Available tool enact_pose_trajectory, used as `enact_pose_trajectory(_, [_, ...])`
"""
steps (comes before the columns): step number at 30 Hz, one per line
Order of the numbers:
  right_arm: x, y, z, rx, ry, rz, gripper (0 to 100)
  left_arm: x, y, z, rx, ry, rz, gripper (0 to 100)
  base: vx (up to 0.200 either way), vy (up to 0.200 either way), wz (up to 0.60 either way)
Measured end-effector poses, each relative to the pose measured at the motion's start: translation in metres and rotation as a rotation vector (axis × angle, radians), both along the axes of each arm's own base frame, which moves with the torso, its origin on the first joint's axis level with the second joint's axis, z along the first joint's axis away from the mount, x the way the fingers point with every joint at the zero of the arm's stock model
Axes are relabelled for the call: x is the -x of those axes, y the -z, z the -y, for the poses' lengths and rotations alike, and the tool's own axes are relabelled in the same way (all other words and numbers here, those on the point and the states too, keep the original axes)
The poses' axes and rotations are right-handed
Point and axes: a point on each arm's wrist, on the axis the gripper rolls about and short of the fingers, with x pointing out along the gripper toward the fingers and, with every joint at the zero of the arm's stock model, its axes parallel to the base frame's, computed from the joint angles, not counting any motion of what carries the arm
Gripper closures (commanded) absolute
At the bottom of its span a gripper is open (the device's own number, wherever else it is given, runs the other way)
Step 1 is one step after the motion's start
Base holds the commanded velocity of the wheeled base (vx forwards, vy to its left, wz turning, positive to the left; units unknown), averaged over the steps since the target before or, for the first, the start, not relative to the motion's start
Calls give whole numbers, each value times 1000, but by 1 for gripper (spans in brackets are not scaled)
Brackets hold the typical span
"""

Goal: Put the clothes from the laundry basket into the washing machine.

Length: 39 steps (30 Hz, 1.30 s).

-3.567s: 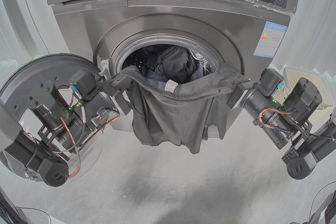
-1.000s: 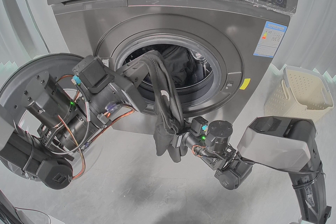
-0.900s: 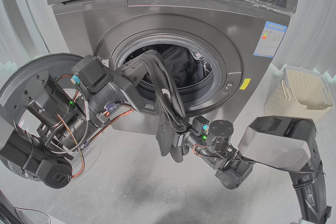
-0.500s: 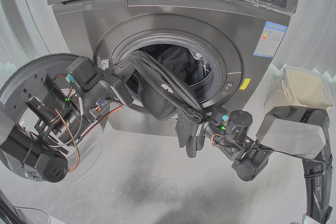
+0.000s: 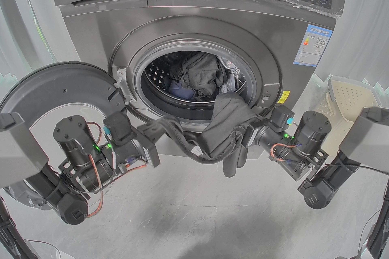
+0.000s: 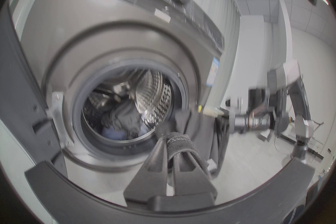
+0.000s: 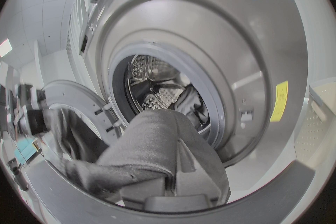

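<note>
A dark grey garment (image 5: pixel 225 122) hangs stretched between my two grippers, just in front of and below the washing machine's round opening (image 5: pixel 194 77). One end is a rolled band that my left gripper (image 5: pixel 159 130) is shut on, low at the left; the left wrist view shows the band (image 6: pixel 179 142) pinched between the fingers. My right gripper (image 5: pixel 248 135) is shut on the other end, at the lower right of the opening, where the cloth (image 7: pixel 157 137) drapes over the fingers. Other dark clothes (image 5: pixel 198 71) lie inside the drum.
The machine's door (image 5: pixel 60 90) stands swung open at the left, close behind my left arm. A cream laundry basket (image 5: pixel 350 100) stands on the floor at the right, behind my right arm. Bare grey floor (image 5: pixel 194 207) lies in front of the machine.
My left gripper has dropped from the opening's rim to below it. The right gripper has moved down. The garment now sags between them instead of hanging from the rim.
</note>
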Motion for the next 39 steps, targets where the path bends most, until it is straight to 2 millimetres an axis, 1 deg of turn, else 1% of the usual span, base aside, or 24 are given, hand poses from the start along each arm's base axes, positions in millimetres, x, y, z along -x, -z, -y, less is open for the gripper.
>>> enact_pose_trajectory(3, [7,-17,3,-23,-3,41,100,-1,21,1,-52,19,-54,100,0,0,0])
enact_pose_trajectory(6, [13,-30,5,-41,-9,72,100,-1,35,2,-83,27,-99,100,0,0,0])
enact_pose_trajectory(9, [18,-39,6,-55,-14,93,100,1,45,2,-103,32,-133,100,0,0,0])
enact_pose_trajectory(14, [22,-44,5,-64,-24,105,100,1,52,3,-115,35,-154,100,0,0,0])
enact_pose_trajectory(15, [22,-45,5,-65,-26,107,100,1,53,3,-116,36,-157,0,0,0,0])
enact_pose_trajectory(22, [24,-46,4,-68,-30,108,100,1,63,3,-135,36,-190,0,0,0,0])
enact_pose_trajectory(28, [23,-44,4,-67,-30,103,100,16,85,-5,-212,48,-275,0,0,0,0])
enact_pose_trajectory(33, [21,-40,3,-60,-32,92,100,32,102,-14,-290,108,-336,0,0,0,0])
enact_pose_trajectory(36, [20,-38,3,-56,-35,87,100,39,106,-17,-312,145,-356,0,0,0,0])
enact_pose_trajectory(39, [19,-36,2,-53,-36,82,100,40,105,-15,-312,160,-350,0,0,0,0])
